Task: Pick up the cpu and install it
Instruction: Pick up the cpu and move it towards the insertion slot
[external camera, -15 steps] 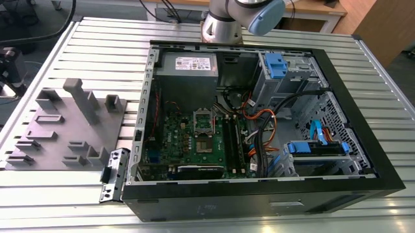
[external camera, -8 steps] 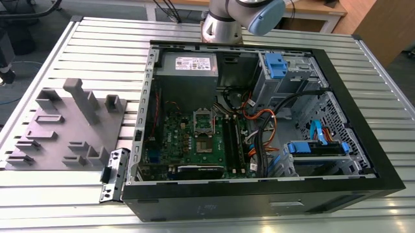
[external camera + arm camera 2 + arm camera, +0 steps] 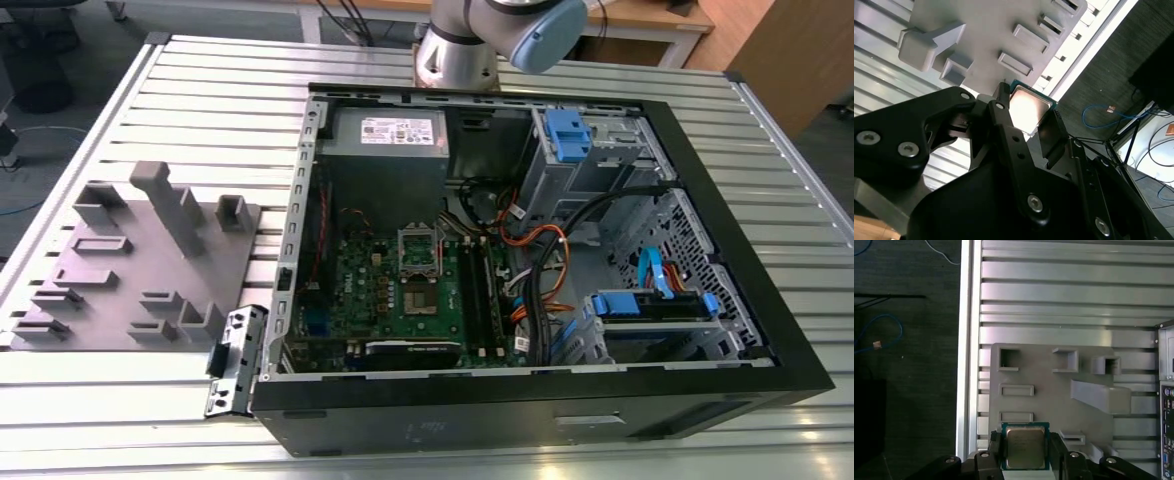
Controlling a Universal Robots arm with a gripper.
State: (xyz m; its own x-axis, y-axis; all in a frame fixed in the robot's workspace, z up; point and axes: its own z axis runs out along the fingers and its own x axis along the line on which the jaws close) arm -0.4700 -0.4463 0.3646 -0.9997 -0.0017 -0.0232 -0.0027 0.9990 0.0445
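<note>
A slatted metal table [image 3: 200, 90] is seen in the exterior view, and most of it is taken up by an open black computer case [image 3: 534, 405] lying on its side. A green circuit board [image 3: 387, 295] is mounted on the case floor. A grey plastic fixture [image 3: 107, 270] with raised blocks and pockets is laid on the table just beside the case, toward the exterior view's left. The base of the arm [image 3: 461, 55] is seen beyond the far wall of the case. In both wrist views the gripper [image 3: 1025, 456] is shown clenched on the cpu [image 3: 1025, 446], whose two opposite edges are pinched between the black fingers [image 3: 1058, 452]. The cpu is held with its metal top facing the cameras, over the fixture's edge and outside the case.
</note>
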